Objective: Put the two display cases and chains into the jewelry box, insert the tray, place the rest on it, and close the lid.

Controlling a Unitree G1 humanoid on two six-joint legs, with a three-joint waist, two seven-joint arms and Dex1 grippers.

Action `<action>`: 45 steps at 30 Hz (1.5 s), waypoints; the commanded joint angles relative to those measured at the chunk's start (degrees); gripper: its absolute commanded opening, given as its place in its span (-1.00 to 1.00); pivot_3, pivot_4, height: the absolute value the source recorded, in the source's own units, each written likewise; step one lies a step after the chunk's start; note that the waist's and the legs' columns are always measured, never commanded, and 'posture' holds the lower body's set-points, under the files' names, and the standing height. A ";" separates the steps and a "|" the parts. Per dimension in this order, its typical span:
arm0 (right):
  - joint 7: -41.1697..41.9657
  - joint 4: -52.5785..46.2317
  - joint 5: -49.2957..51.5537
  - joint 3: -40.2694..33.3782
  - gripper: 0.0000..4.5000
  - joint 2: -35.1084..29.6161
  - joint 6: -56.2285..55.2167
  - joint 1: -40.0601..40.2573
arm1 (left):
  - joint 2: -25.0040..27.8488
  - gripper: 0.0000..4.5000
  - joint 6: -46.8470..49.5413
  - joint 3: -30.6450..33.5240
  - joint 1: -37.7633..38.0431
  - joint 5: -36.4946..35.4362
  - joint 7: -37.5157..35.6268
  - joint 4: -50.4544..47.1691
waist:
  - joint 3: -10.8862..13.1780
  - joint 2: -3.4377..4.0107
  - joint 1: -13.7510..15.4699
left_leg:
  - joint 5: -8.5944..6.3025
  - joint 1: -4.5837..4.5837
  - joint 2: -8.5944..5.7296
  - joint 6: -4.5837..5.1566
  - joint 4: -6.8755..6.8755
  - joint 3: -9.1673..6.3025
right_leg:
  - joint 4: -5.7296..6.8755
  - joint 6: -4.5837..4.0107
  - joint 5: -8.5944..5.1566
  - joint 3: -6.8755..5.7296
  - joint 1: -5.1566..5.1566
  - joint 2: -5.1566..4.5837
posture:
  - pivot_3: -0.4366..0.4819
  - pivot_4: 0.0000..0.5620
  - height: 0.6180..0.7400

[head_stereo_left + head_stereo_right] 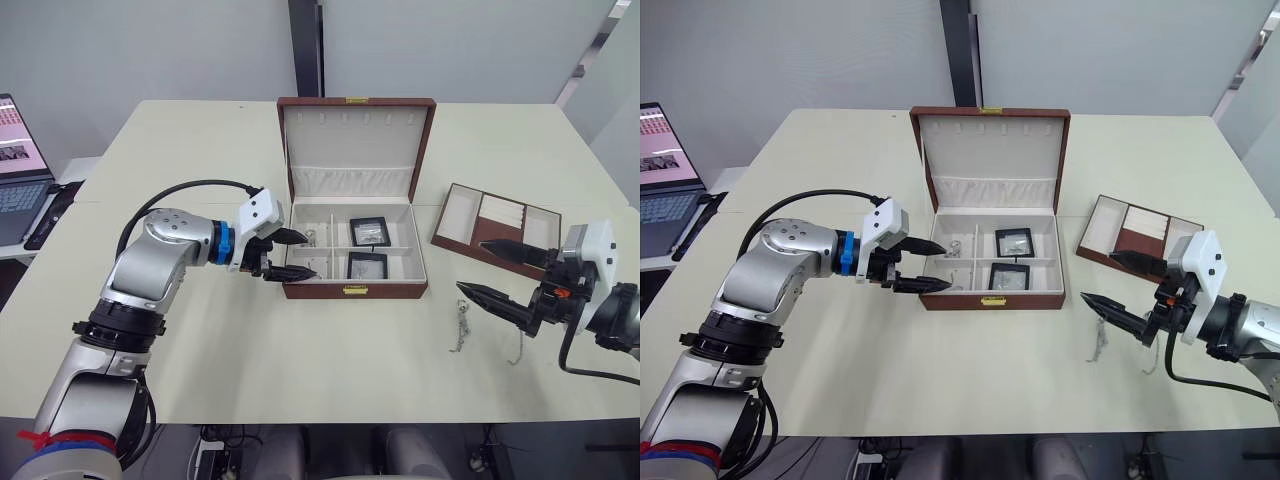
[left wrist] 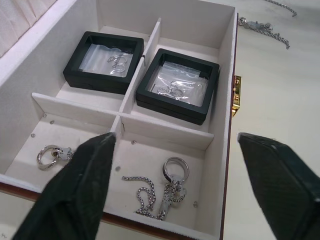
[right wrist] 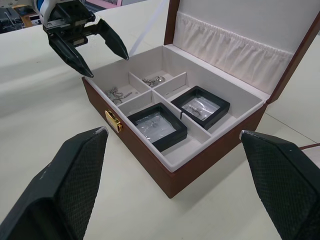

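The brown jewelry box stands open mid-table, its lid upright. Two black display cases lie in its right compartments. A silver chain and a ring-like piece lie in its left compartments. My left gripper is open, with its tips over the box's left wall and nothing between them. Right of the box, two more chains lie on the table. My right gripper hovers open just above them, holding nothing. The tray sits at the right.
A laptop stands on a side table at the far left. The main table's front edge runs close below both arms.
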 commanded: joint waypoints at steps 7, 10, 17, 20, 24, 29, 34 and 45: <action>2.44 1.80 0.14 -3.38 1.00 -1.45 -1.12 1.00 | 0.91 0.99 1.64 5.70 0.49 -3.81 0.61 -0.93 | 0.00 0.00 -0.01 | 0.00 0.00 0.00 0.00 0.00 0.01 | 0.00 0.00 0.00 0.00 0.00 0.00 | -0.05 -0.47 1.00; 4.21 4.77 -1.11 -4.88 1.00 -1.95 -2.05 2.81 | 2.99 0.99 5.10 10.21 2.87 -7.05 0.68 -2.74 | 0.00 0.00 -0.08 | 0.00 0.00 0.01 0.00 0.00 0.01 | 0.01 0.00 0.00 0.00 0.00 0.00 | -0.05 -0.47 1.00; 9.33 20.92 -7.50 -6.40 1.00 -2.17 -8.63 6.17 | 10.25 0.99 9.68 23.60 16.21 -10.42 5.49 -6.36 | 0.00 0.01 -0.07 | 0.00 0.05 0.04 0.01 -0.02 0.01 | 0.02 0.00 0.00 0.02 0.00 -0.05 | -0.05 -0.47 1.00; 10.18 27.02 -10.93 -5.64 1.00 -2.38 -12.15 5.90 | 12.18 0.99 9.89 29.50 22.81 -9.94 8.67 -7.19 | 0.00 0.01 -0.11 | 0.00 0.05 0.02 0.01 -0.02 0.03 | 0.00 0.00 0.00 0.01 0.00 -0.30 | -0.05 -0.47 1.00; 11.38 31.77 -13.16 -4.91 1.00 -2.25 -14.87 4.81 | 13.67 0.99 7.88 32.87 29.24 -8.54 11.10 -7.67 | 0.00 0.04 -0.10 | 0.00 0.09 0.04 0.01 -0.06 0.02 | 0.01 0.00 0.00 0.02 0.00 -0.31 | -0.05 -0.47 1.00; 12.01 38.17 -15.28 -4.61 1.00 -2.19 -17.24 2.90 | 11.34 0.99 8.69 42.71 40.56 -9.65 15.39 -9.05 | 0.00 0.04 -0.27 | -0.01 0.09 0.05 0.01 -0.09 0.07 | -0.01 0.00 0.00 0.05 0.00 -0.34 | -0.05 -0.47 1.00; 12.00 42.66 -17.19 -4.31 1.00 -2.05 -19.60 1.89 | 7.92 0.99 7.68 47.21 47.76 -10.21 18.82 -11.76 | -0.01 0.05 -0.13 | 0.00 0.11 0.04 0.01 -0.10 0.06 | 0.00 0.00 0.00 0.06 0.01 -0.38 | -0.05 -0.47 1.00; 13.18 49.37 -18.90 -2.71 1.00 -2.35 -22.56 -1.32 | 5.84 0.99 6.30 49.60 52.33 -11.22 21.64 -13.61 | -0.02 0.06 -0.12 | -0.01 0.13 0.02 0.01 -0.10 0.10 | -0.01 0.00 0.00 0.06 0.04 -0.41 | -0.05 -0.47 1.00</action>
